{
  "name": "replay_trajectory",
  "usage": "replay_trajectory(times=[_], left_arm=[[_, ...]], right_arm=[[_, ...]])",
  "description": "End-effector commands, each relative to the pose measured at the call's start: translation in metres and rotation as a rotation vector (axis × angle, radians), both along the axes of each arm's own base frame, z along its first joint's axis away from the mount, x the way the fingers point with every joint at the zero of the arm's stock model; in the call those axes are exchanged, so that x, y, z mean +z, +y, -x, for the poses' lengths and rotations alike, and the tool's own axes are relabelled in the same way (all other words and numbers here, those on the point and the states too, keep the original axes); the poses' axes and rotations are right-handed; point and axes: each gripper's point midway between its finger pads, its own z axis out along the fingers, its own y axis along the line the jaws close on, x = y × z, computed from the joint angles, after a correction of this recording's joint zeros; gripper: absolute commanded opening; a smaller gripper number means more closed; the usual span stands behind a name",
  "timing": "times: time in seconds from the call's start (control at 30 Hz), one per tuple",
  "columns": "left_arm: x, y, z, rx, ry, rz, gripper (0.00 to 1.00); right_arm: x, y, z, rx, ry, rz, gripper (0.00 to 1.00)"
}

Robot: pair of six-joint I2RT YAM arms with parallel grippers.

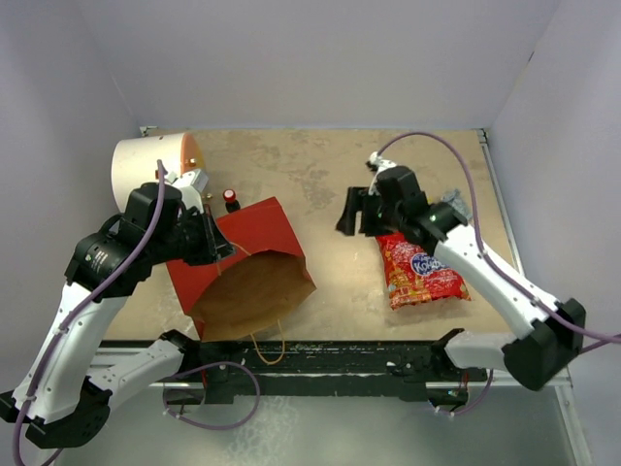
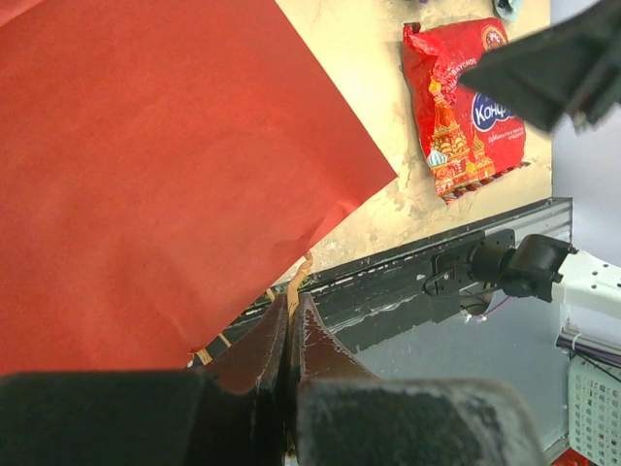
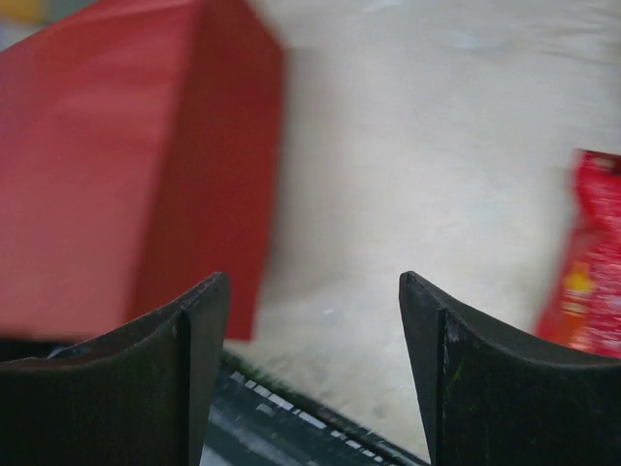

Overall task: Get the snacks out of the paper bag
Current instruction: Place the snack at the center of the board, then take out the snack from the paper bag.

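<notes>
Left pincer (image 2: 291, 309) on bag (image 2: 146, 175); blue-logo red packet (image 2: 451, 126)

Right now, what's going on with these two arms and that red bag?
Two robot arms are emptying a red paper bag that lies on its side, mouth toward them. The left gripper is shut on the bag's handle. One large red packet already lies out on the table. The right gripper hangs open and empty between bag and packet.

A white cylinder (image 1: 144, 173) with an orange end lies near a small red-capped bottle (image 1: 231, 200).
</notes>
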Motion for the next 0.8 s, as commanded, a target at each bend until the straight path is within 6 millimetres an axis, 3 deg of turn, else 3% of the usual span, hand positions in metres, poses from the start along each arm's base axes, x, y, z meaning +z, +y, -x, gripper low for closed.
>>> replay_trajectory(times=[0.0,0.1,0.2,0.3,0.43,0.53,0.77], left_arm=[[0.006,0.000,-0.002,0.013,-0.028,0.026,0.00],[0.006,-0.001,-0.001,0.017,-0.025,0.039,0.00],[0.008,-0.003,-0.001,0.018,-0.028,0.052,0.00],[0.012,-0.003,-0.002,0.020,-0.032,0.055,0.00],[0.014,-0.002,-0.003,0.023,-0.031,0.044,0.00],[0.016,-0.001,-0.004,0.027,-0.027,0.038,0.00],[0.026,-0.001,-0.007,0.041,-0.039,0.044,0.00]], right_arm=[[0.084,0.057,0.042,0.198,-0.253,-0.245,0.74],[0.118,0.095,0.083,0.385,-0.378,-0.394,0.91],[0.131,0.135,0.130,0.632,-0.496,-0.406,1.00],[0.123,0.175,0.172,0.853,-0.636,-0.294,1.00],[0.096,0.217,0.207,1.072,-0.863,-0.106,1.00],[0.086,0.241,0.216,1.148,-1.072,-0.034,1.00],[0.024,0.284,0.191,1.194,-1.329,0.193,1.00]])
